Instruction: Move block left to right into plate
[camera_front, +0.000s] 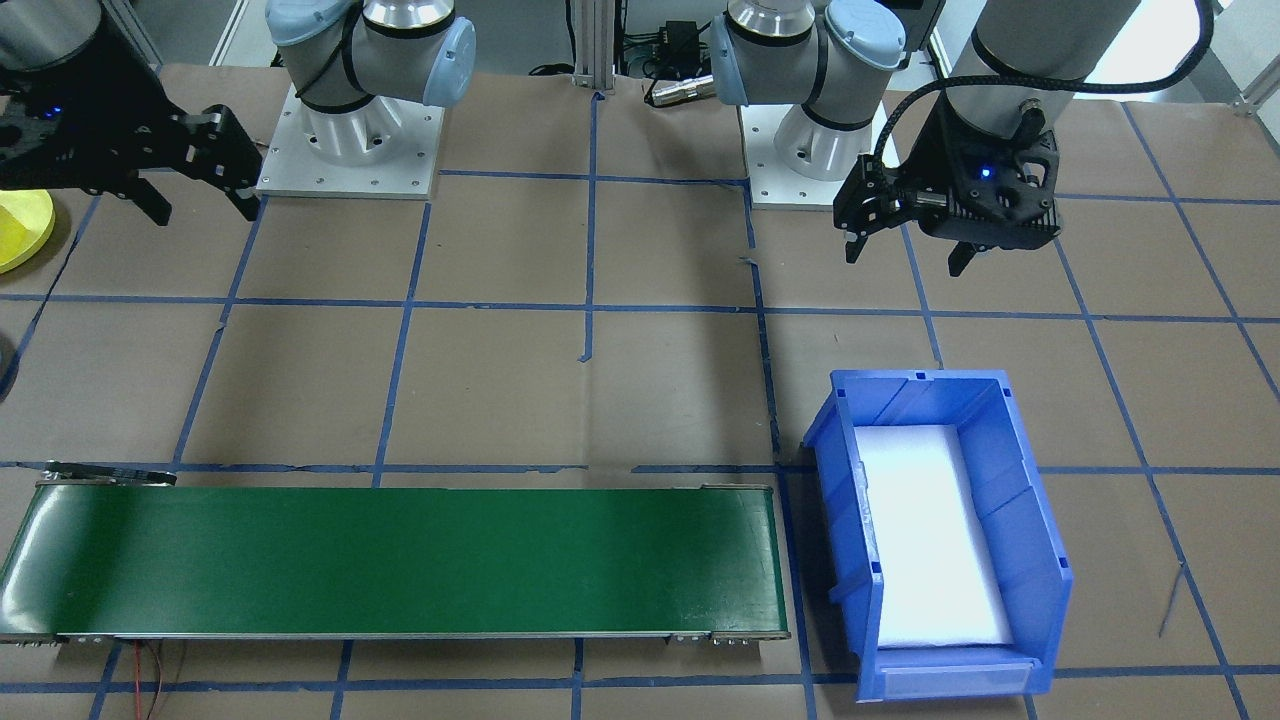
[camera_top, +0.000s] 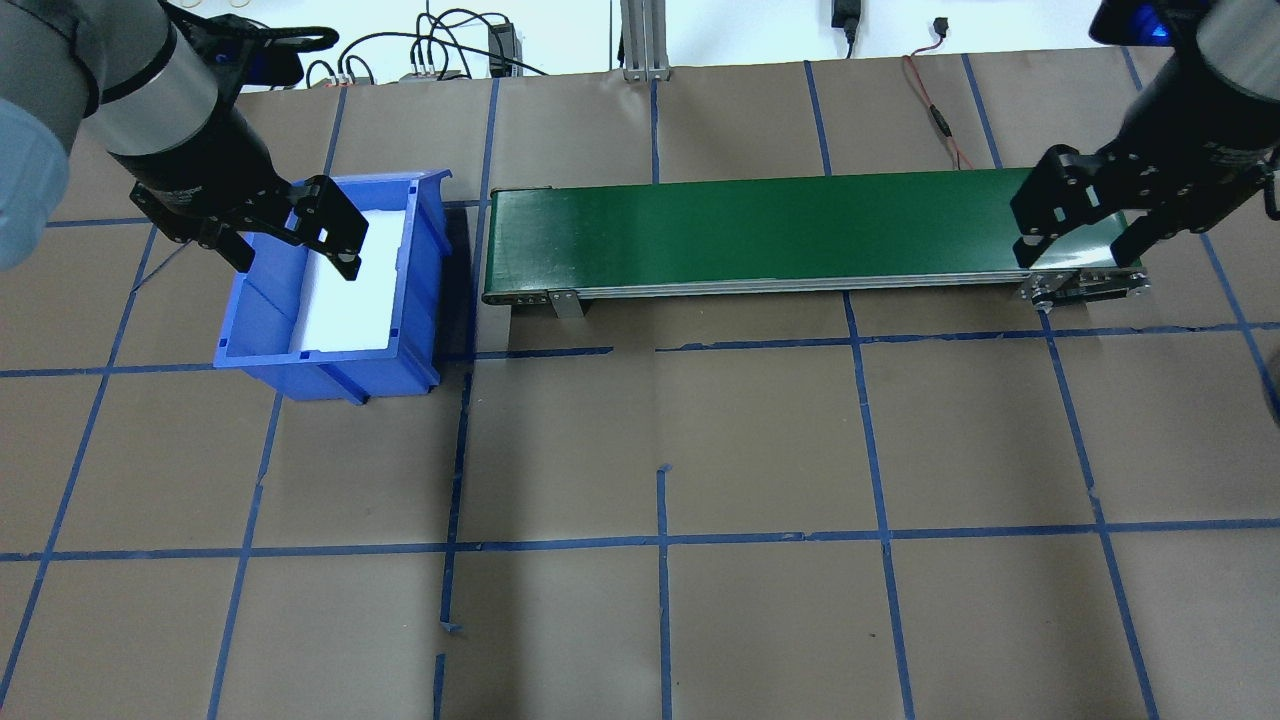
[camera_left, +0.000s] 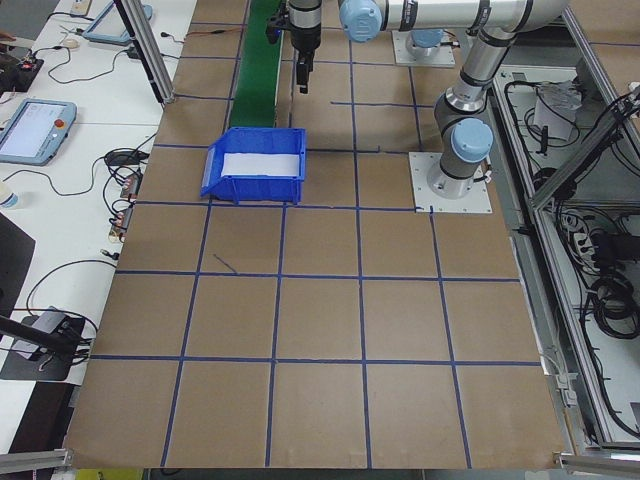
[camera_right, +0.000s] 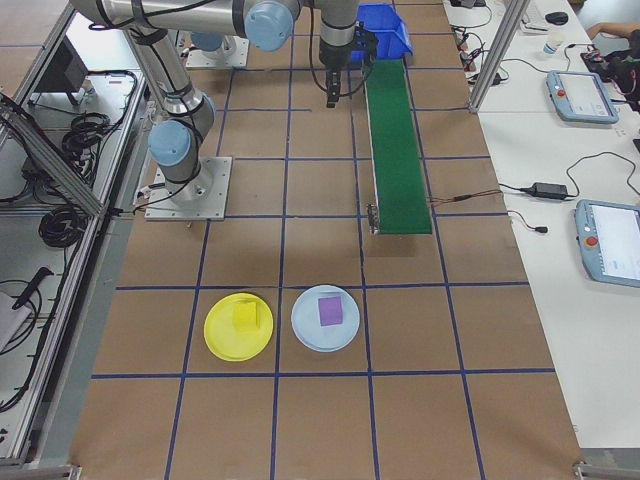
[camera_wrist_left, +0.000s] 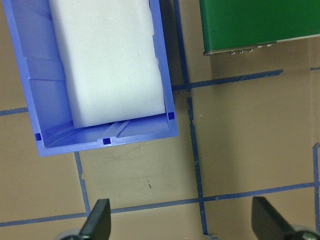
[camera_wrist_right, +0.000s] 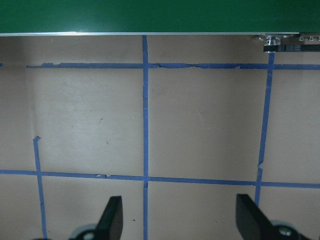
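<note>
The bright-yellow plate (camera_right: 222, 338) lies on the table near the robot's right end, and a yellow block (camera_right: 246, 316) rests on it. Its edge also shows at the far left of the front-facing view, the plate (camera_front: 20, 228). My right gripper (camera_top: 1078, 252) hangs open and empty over bare table in front of the green conveyor, well away from the plate. My left gripper (camera_top: 295, 262) hovers open and empty above bare table near the blue bin. The two wrist views show only bare table between the left gripper's (camera_wrist_left: 182, 222) and the right gripper's (camera_wrist_right: 181, 220) fingers.
A green conveyor belt (camera_top: 790, 232) runs across the far side of the table. The blue bin (camera_top: 432, 290) at its left end holds a white foam slab (camera_top: 350, 290). A light-blue plate (camera_right: 305, 335) with a purple block (camera_right: 330, 310) lies beside the yellow plate.
</note>
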